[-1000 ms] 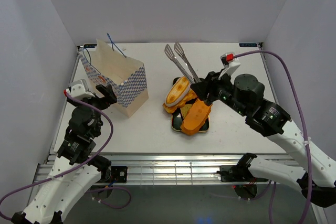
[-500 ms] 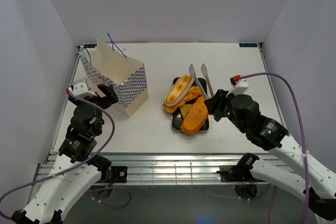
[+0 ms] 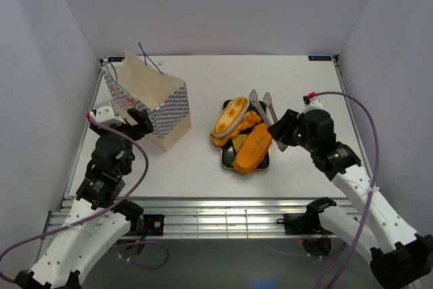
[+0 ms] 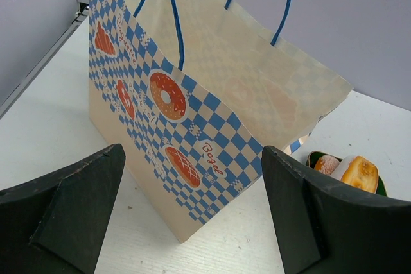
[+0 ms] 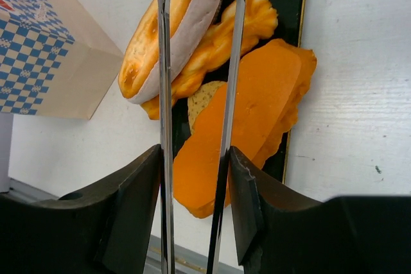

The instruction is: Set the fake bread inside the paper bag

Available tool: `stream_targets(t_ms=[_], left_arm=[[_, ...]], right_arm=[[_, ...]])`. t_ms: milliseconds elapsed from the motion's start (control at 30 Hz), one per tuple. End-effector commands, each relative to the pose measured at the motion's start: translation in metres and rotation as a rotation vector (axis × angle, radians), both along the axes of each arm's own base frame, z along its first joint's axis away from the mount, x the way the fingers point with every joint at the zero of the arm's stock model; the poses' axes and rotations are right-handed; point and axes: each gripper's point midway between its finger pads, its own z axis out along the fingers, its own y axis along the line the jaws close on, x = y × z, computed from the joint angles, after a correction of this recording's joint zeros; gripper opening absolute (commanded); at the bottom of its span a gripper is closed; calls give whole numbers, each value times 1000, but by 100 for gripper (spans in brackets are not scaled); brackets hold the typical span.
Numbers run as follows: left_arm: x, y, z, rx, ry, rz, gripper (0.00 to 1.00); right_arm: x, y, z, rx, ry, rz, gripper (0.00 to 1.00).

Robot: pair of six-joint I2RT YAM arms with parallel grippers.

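The paper bag [image 3: 154, 105] stands open at the left, cream with blue-and-white checked sides [image 4: 192, 113] and blue string handles. The fake bread is piled on a black tray [image 3: 226, 159]: a long orange loaf [image 3: 252, 148] [image 5: 253, 110], an oval cream-edged bun [image 3: 230, 116] [image 5: 173, 30] and a braided twist [image 5: 228, 36]. My right gripper [image 3: 279, 131] [image 5: 194, 158] is part closed on silver tongs [image 3: 262, 105] [image 5: 232, 81]. The tongs' two arms stand apart and reach over the pile, with nothing gripped between them. My left gripper [image 3: 135, 121] [image 4: 192, 155] is open just in front of the bag's near corner.
White walls close in the table on three sides. The tray's right edge [image 5: 294, 62] lies next to bare table. A metal rail [image 3: 216, 208] runs along the near edge between the arm bases.
The right arm has drawn back toward the near right, bringing the tongs lower over the bread pile. The left arm has not moved.
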Motion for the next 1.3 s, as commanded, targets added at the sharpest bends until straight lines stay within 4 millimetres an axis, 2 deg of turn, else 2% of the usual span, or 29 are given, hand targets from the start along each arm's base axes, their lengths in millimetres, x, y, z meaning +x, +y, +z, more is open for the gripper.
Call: stream_targets(t_ms=[0, 200, 367, 800, 1033, 1267], left_arm=[[1, -6, 3, -1, -6, -30, 98], [0, -8, 3, -5, -5, -40, 98], [1, -12, 2, -4, 2, -57, 97], [0, -12, 3, -6, -3, -59, 98], [0, -13, 3, -6, -3, -62, 98], [1, -14, 3, -7, -2, -65, 98]], right_arm=[[4, 21, 20, 173, -38, 117, 50], [13, 17, 16, 274, -33, 93, 51], [17, 22, 10, 325, 2, 114, 51], [32, 7, -10, 348, 64, -7, 52], [32, 10, -23, 363, 114, -9, 53], [35, 17, -26, 410, 115, 16, 53]])
